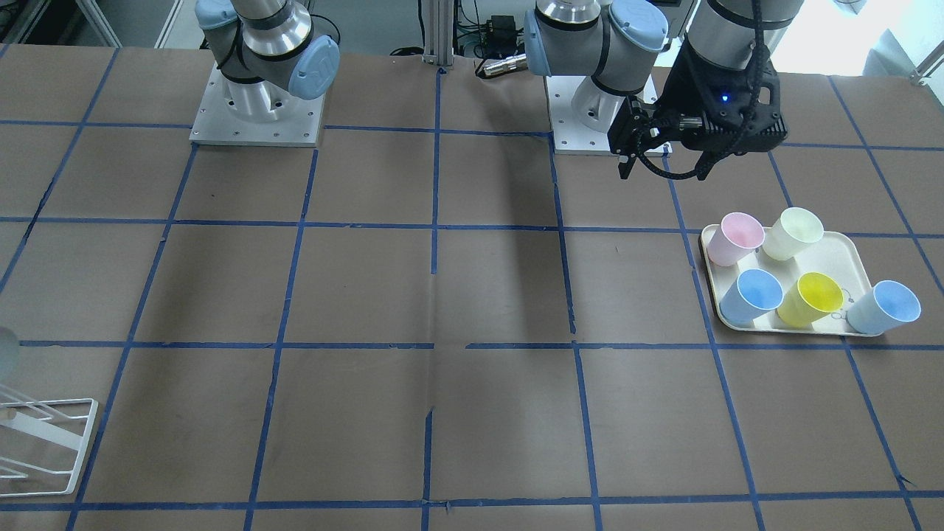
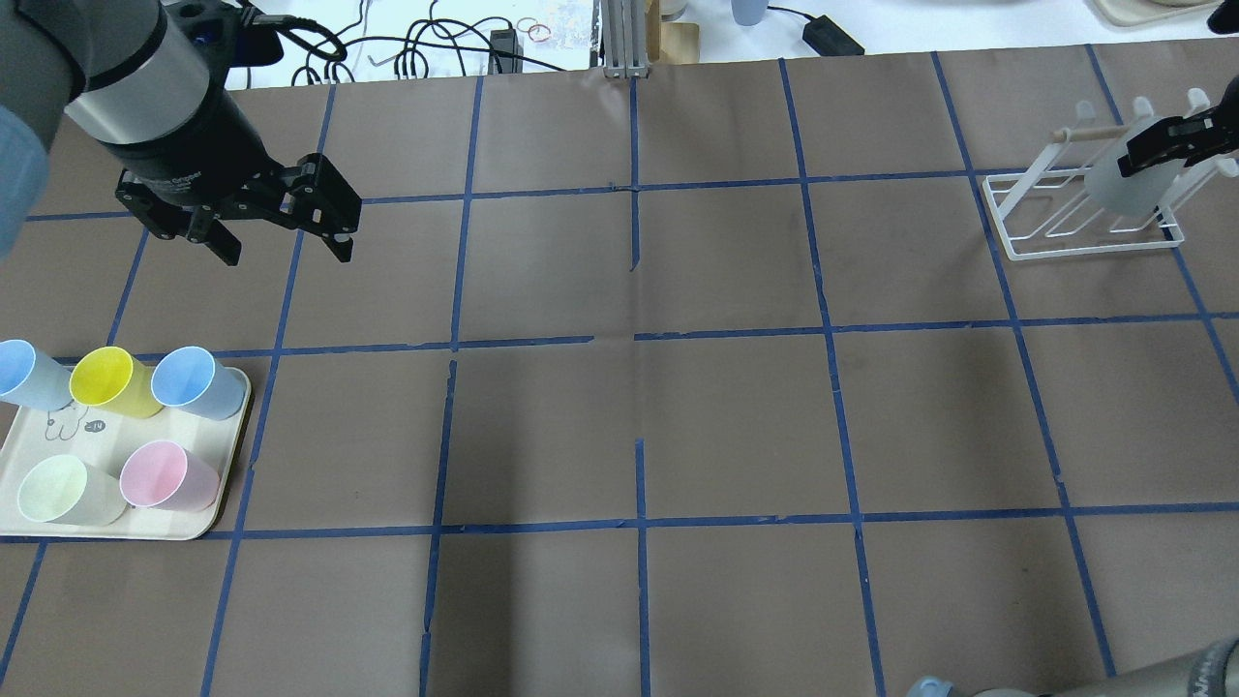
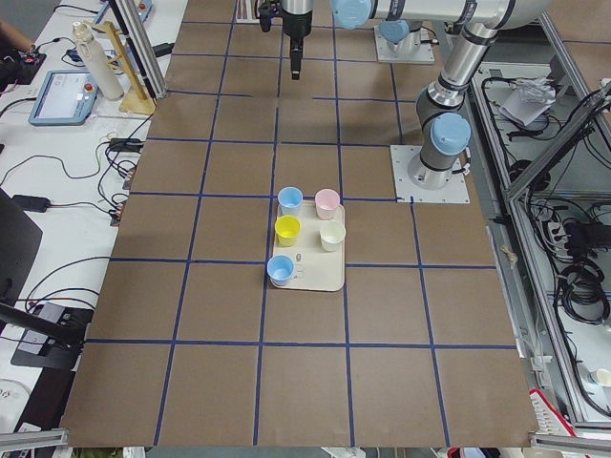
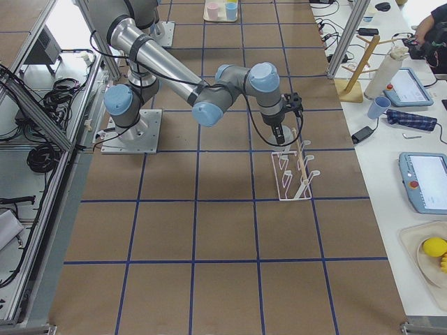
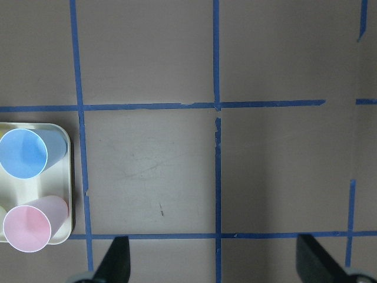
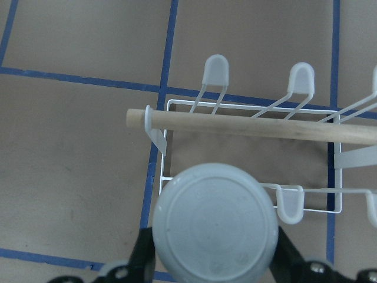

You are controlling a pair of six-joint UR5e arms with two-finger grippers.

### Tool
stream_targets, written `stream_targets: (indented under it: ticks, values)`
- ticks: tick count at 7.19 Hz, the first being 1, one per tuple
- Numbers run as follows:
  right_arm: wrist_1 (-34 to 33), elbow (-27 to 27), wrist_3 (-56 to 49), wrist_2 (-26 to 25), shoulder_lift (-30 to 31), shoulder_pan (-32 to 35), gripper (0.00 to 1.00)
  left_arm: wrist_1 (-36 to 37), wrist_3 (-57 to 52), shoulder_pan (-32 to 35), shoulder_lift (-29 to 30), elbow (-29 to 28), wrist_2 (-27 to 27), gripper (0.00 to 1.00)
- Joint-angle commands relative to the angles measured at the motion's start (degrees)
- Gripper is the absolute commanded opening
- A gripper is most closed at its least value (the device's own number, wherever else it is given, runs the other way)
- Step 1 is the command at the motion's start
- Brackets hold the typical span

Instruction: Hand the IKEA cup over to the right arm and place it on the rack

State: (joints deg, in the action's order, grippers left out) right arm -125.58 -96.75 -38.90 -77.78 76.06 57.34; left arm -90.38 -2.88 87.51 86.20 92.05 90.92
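The grey IKEA cup (image 2: 1123,192) is held upside down in my right gripper (image 2: 1174,141), which is shut on it over the white wire rack (image 2: 1026,242) at the table's far right. In the right wrist view the cup's base (image 6: 215,227) faces the camera, with a black finger (image 6: 143,254) on each side, just in front of the rack's wooden rod (image 6: 247,125). I cannot tell whether the cup rests on a peg. My left gripper (image 2: 287,254) is open and empty, above the table beyond the tray; its fingertips (image 5: 119,259) show wide apart.
A cream tray (image 2: 208,518) at the near left holds a pink cup (image 2: 166,476), a pale cream cup (image 2: 58,489), a yellow cup (image 2: 106,379) and a light blue cup (image 2: 194,379). Another light blue cup (image 2: 24,373) stands at its edge. Blue tape lines grid the brown table.
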Motion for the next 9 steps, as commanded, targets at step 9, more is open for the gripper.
stream_targets:
  ticks: [9]
  values:
    - [-1.16, -0.8, 1.72, -0.09, -4.34, 0.14, 0.09, 1.0, -0.91, 0.47, 0.1, -0.38, -0.66, 1.0]
